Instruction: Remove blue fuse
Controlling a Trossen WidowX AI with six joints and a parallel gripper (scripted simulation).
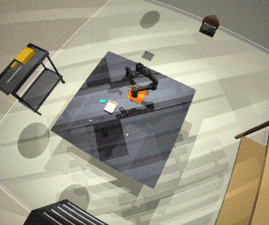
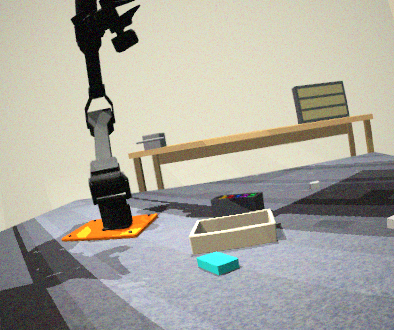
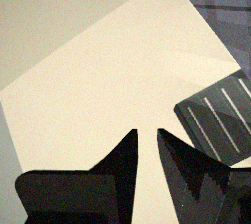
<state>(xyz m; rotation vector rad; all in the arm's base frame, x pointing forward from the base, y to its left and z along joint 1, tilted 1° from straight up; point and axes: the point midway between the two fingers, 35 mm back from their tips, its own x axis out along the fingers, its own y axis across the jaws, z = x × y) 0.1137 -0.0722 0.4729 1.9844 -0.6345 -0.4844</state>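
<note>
I am looking at my arm (image 2: pixel 95 78), and it is showing up almost all black, with one grey link in the middle and a chunky black block at the bottom. It is sitting on a flat orange plate (image 2: pixel 112 226) with small dark screws at the corners. My gripper (image 3: pixel 147 134) is showing two dark pointy fingers, like wedges. Behind the jaws a round black lump is sticking out.

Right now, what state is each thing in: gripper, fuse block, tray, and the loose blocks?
gripper: raised high above the table, nearly shut, nothing between its fingers.
fuse block: on the table behind the tray, coloured fuses seated in its top.
tray: upright; what shows of its inside is bare.
cyan block: flat in front of the tray.
</note>
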